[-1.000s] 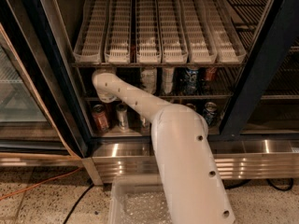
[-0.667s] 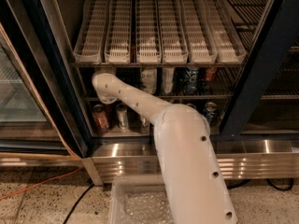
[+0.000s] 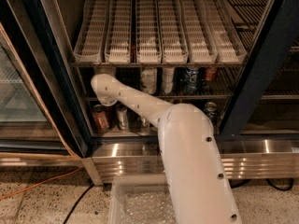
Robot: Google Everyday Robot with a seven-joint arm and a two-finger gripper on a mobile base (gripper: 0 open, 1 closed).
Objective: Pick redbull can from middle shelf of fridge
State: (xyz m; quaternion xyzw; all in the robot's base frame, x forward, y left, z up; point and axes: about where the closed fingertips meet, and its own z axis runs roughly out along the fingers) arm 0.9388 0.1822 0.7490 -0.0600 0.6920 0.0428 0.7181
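The fridge (image 3: 259, 73) stands open in front of me. My white arm (image 3: 187, 143) reaches in at the left end of the middle shelf (image 3: 201, 96), a dark wire rack. The wrist (image 3: 105, 87) sits just above the rack's front rail. My gripper (image 3: 104, 72) points level and back behind the wrist, under the white slotted rack, and is mostly hidden. The redbull can does not show; the spot in front of the gripper is hidden by the wrist.
Two white-labelled cans (image 3: 148, 80), a blue can (image 3: 190, 78) and a red can (image 3: 210, 73) stand on the middle shelf to the right. White slotted lanes (image 3: 159, 36) hang above. Several cans (image 3: 99, 117) stand on the bottom shelf. A clear plastic bin (image 3: 140, 204) is below.
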